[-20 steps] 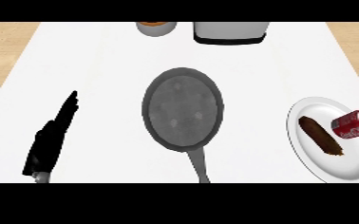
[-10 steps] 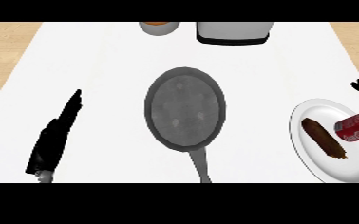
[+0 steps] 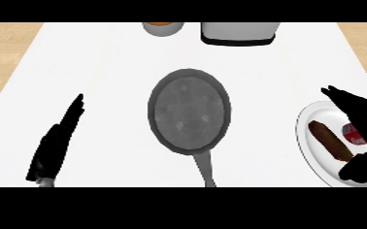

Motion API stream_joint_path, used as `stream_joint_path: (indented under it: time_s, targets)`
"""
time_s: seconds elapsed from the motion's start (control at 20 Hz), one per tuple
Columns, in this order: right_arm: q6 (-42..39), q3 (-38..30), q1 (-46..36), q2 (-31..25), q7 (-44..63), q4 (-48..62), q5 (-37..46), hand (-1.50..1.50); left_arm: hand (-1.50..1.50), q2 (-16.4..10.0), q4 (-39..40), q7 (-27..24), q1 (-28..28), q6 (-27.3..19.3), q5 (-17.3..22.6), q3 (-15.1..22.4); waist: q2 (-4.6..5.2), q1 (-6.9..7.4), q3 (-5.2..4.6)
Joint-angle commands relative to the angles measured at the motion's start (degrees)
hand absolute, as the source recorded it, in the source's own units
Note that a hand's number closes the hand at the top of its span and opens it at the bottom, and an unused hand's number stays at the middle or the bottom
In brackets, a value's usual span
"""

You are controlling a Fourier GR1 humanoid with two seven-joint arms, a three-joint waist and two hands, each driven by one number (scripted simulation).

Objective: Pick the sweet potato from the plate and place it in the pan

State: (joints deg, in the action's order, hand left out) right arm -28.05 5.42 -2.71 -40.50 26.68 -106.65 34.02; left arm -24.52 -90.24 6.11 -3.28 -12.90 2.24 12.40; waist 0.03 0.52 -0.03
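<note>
Head view: my right hand [image 3: 350,105], spread wide and empty, hangs over the plate [image 3: 307,135]. The sweet potato [image 3: 330,140] lies there just below my fingers, long axis slanting down-right. My left hand [image 3: 57,143] is well apart.

The right hand [image 3: 350,104] has entered at the right edge, over the plate [image 3: 309,151].

No text, label, brand, number or sign can be read anywhere in the view. The red item [image 3: 353,134] at the right edge of the frame, on the plate [image 3: 309,151], has a paler patch, too small to tell whether it carries writing. The grey appliance [image 3: 239,33] at the upper middle and the pan [image 3: 189,110] at the centre show plain surfaces.
</note>
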Motion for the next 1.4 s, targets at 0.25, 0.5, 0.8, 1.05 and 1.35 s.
stream_joint_path:
  time_s: [0.25, 0.5, 0.8, 1.05, 1.35]
  targets:
    - [-10.56, 7.15, -8.73, 3.38, 9.53, 8.06, 7.18, -1.50, 0.00, -0.15, -4.50, 6.46, 1.42, 1.03, -1.24, -1.61, 0.04, 0.16, 0.02]
    - [-14.31, 9.43, -6.86, 8.92, 16.06, 4.14, 10.61, -1.50, 0.00, 2.43, -1.71, -0.08, -2.15, 2.58, -1.60, -3.21, -0.07, -0.26, 0.01]
    - [-11.09, 8.17, -2.53, 7.88, 7.86, 8.58, 15.70, -1.50, 0.00, 2.40, -4.36, 2.51, -3.39, 5.31, -3.51, -5.31, -0.07, -0.34, 0.04]
    - [-10.41, 9.61, -1.54, 10.15, 11.32, 10.31, 20.65, -1.50, 0.00, 4.09, -2.74, 1.61, -2.91, 6.29, -4.57, -5.66, -0.08, -0.46, 0.03]
    - [-12.46, 5.76, -4.34, 10.76, 8.60, 12.83, 23.62, -1.50, 0.00, 7.14, 1.19, 0.77, 1.02, 7.70, -6.39, -8.26, -0.05, -0.50, 0.02]
